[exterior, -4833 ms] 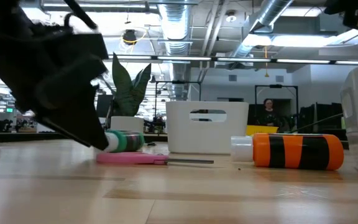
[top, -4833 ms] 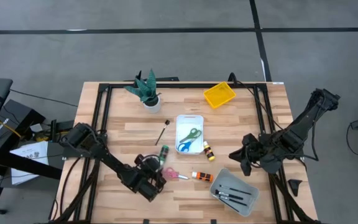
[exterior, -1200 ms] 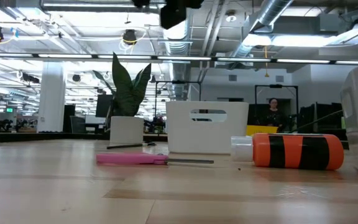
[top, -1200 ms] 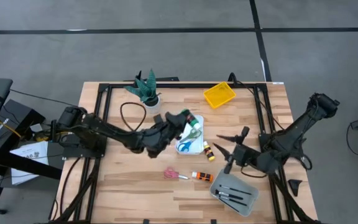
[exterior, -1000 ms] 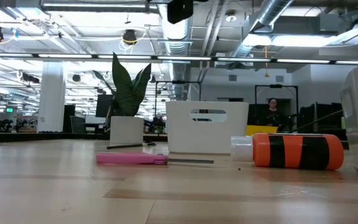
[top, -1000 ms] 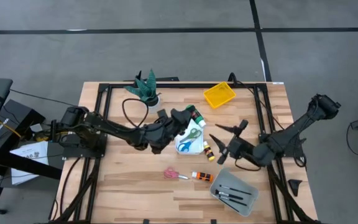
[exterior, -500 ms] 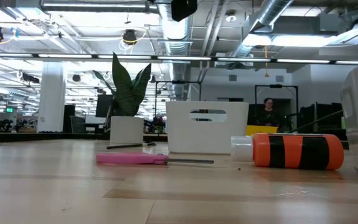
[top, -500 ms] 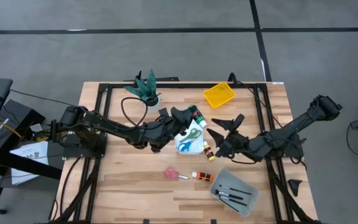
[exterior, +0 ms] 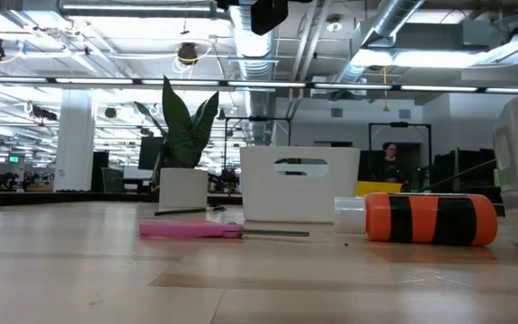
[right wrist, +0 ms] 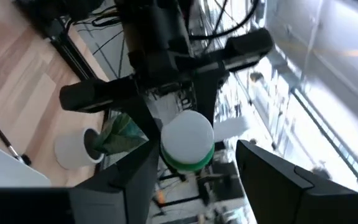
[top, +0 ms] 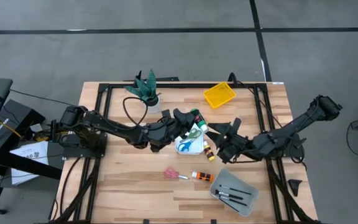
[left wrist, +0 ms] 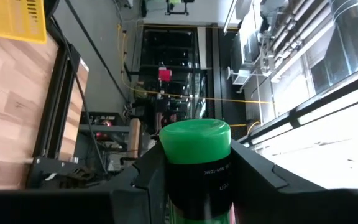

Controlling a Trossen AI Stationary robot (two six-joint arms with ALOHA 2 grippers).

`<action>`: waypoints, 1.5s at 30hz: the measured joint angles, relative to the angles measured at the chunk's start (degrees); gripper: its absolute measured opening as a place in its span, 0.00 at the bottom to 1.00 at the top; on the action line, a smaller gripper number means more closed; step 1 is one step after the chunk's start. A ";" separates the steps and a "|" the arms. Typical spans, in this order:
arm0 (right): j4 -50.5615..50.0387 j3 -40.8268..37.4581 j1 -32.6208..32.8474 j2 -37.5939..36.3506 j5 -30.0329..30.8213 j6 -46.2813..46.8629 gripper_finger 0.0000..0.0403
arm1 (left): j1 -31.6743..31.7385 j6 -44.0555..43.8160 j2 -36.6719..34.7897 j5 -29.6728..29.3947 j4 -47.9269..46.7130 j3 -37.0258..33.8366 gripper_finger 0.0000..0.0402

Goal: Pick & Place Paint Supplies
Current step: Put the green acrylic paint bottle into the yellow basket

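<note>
Green paint bottle (top: 195, 117) sits clenched in the left pincer (top: 190, 119) above the white tray (top: 183, 146) holding scissors (top: 190, 138).

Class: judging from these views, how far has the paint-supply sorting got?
Done: dark-handled brushes lie in the grey tray; blue and green scissors in the white tray.
In hand: left gripper holds the green paint bottle; open right gripper waits alongside.
Left: pink scissors, orange bottle, yellow bottle.
</note>
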 joint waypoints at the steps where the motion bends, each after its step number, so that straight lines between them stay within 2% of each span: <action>1: -0.03 0.00 0.11 0.00 -0.45 -1.54 0.52 | 0.00 -0.01 0.00 0.42 0.01 0.00 0.32; 5: -0.19 0.00 0.42 0.00 -2.57 -5.74 0.52 | -0.07 -0.05 0.00 2.16 -0.09 0.00 0.32; 11: -2.04 0.00 0.46 0.00 -3.48 -6.36 0.50 | -0.31 -0.05 0.00 3.77 -0.09 0.00 0.32; 31: -3.25 0.36 0.84 0.46 -8.36 -6.27 0.27 | -0.55 -2.74 0.00 6.64 -2.71 0.00 0.33; 37: -3.88 3.72 1.23 0.59 -8.40 -5.44 0.27 | -0.57 1.26 -0.30 6.82 -1.53 0.23 0.43; 45: -7.69 8.05 1.60 0.55 -4.15 8.24 0.27 | 0.68 12.44 -1.80 4.67 -2.99 -0.06 0.59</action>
